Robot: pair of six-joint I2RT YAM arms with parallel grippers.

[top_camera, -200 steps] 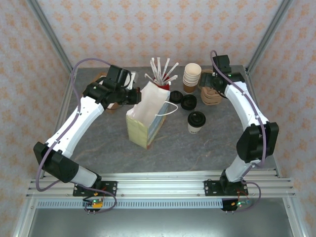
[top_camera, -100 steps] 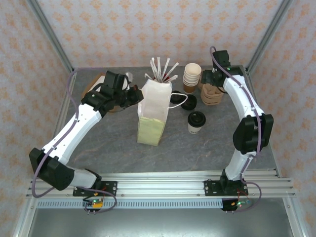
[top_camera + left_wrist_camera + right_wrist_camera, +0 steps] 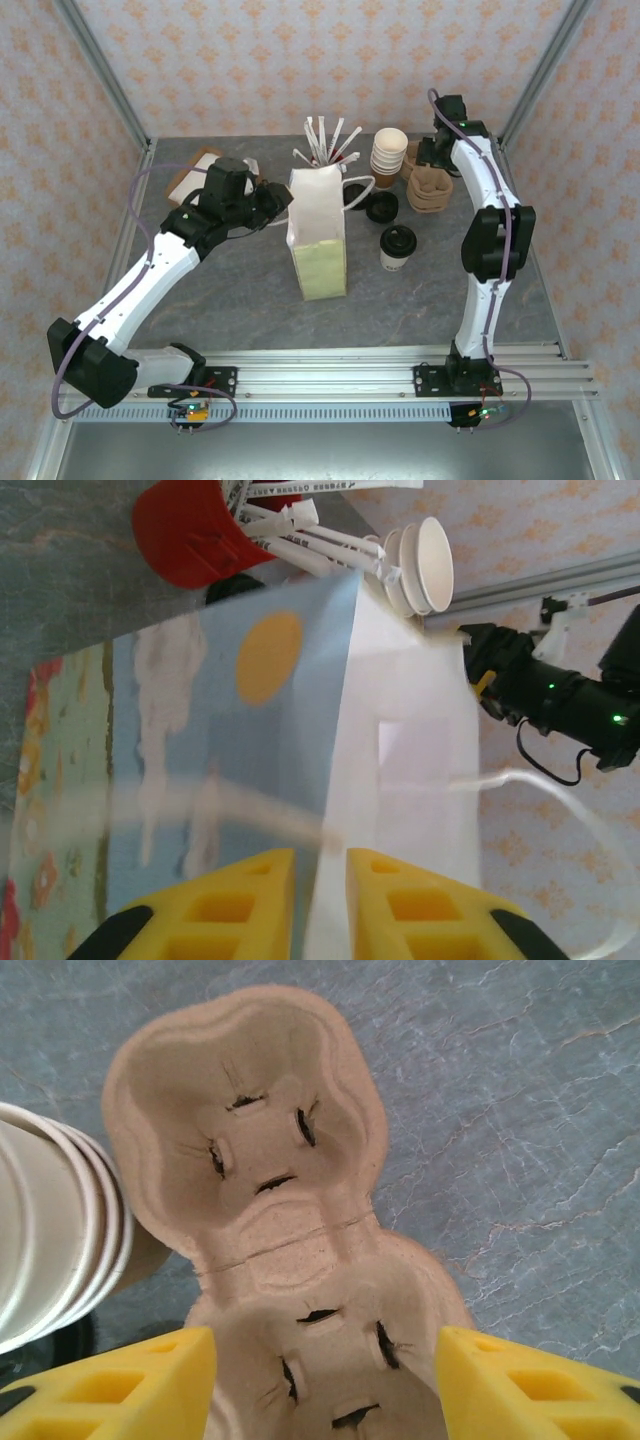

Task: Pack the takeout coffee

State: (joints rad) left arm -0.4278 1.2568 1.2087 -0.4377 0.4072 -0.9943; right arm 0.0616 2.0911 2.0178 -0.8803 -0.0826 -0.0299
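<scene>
Red straw cup nr cup stack

- Worktop: grey, stone-veined, matt.
- Paper bag: smooth paper, plain white inside, colour-printed outside, faint sheen.
- Takeout coffee: matt paper cup with a black plastic lid, slightly glossy.
- Cup carrier: moulded brown pulp, rough and fibrous, matt.
- Stacked cups: cream paper, smooth.
- Red cup: glossy plastic.
- Left gripper and right gripper: smooth yellow plastic.
- Frame rails: bare metal, satin.
</scene>
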